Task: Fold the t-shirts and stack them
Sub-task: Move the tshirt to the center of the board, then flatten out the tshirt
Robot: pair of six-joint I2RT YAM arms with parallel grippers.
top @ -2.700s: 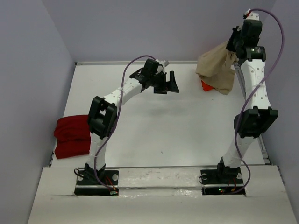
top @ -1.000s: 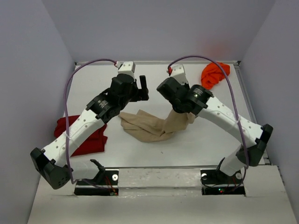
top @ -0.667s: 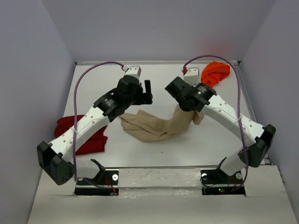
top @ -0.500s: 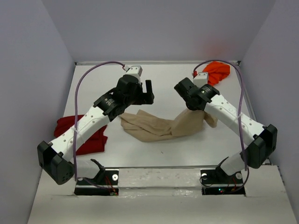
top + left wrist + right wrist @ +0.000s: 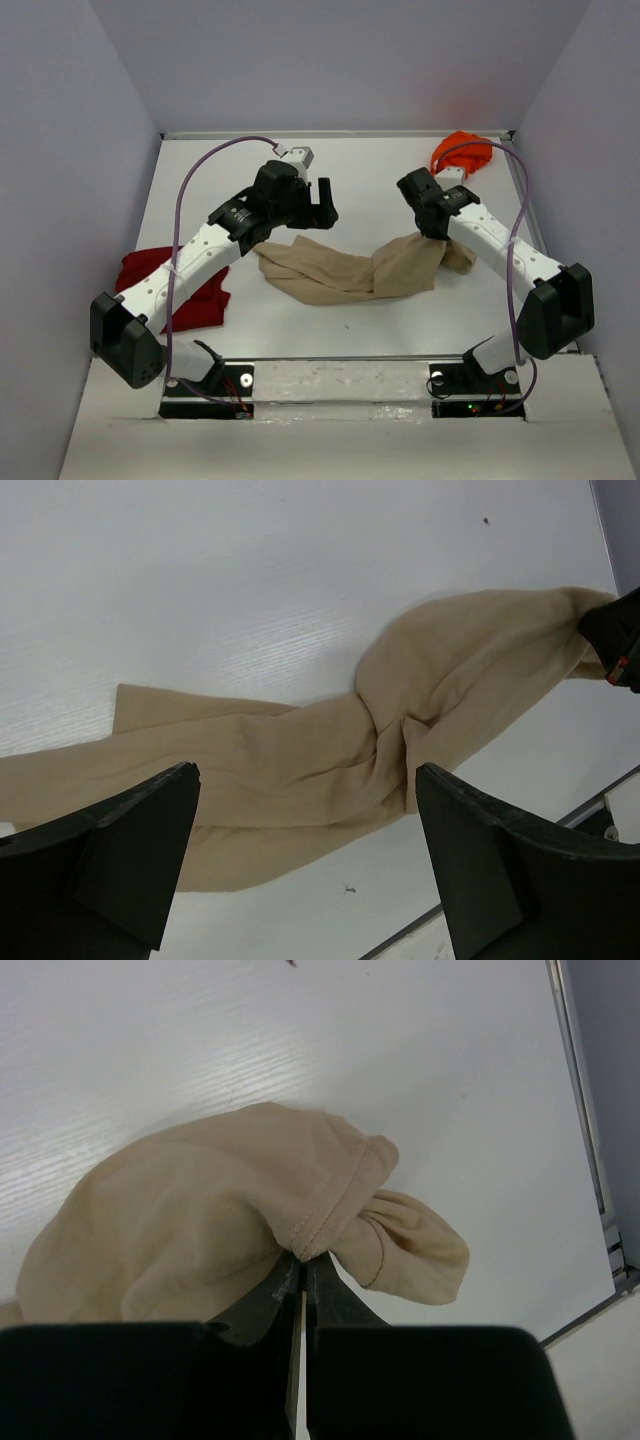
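The white table (image 5: 350, 180) fills the floor of the enclosure, with pale walls on three sides. Across its middle lies the tan t-shirt (image 5: 335, 278), drawn out into a long, twisted rope of cloth running left to right. Its left end lies flat on the surface and its right end is bunched and lifted a little.

The left arm (image 5: 205, 255) reaches from its base diagonally over the left half of the table. The right arm (image 5: 495, 240) bends in from the right side towards the middle.

The dark red t-shirt (image 5: 140, 272) lies in a folded heap at the left edge, partly under the left arm. The bright orange t-shirt (image 5: 462, 150) sits crumpled in the far right corner, well apart from the other two.

The left gripper (image 5: 325, 203) hangs above the table just beyond the tan shirt's left part. Its own camera shows the two fingers spread wide, with nothing between them and the cloth (image 5: 330, 760) below.

The right gripper (image 5: 432, 232) is at the shirt's raised right end. From its wrist, the fingers are pressed together on a stitched hem of the tan cloth (image 5: 200, 1220), pinching it at their tips (image 5: 303, 1265).
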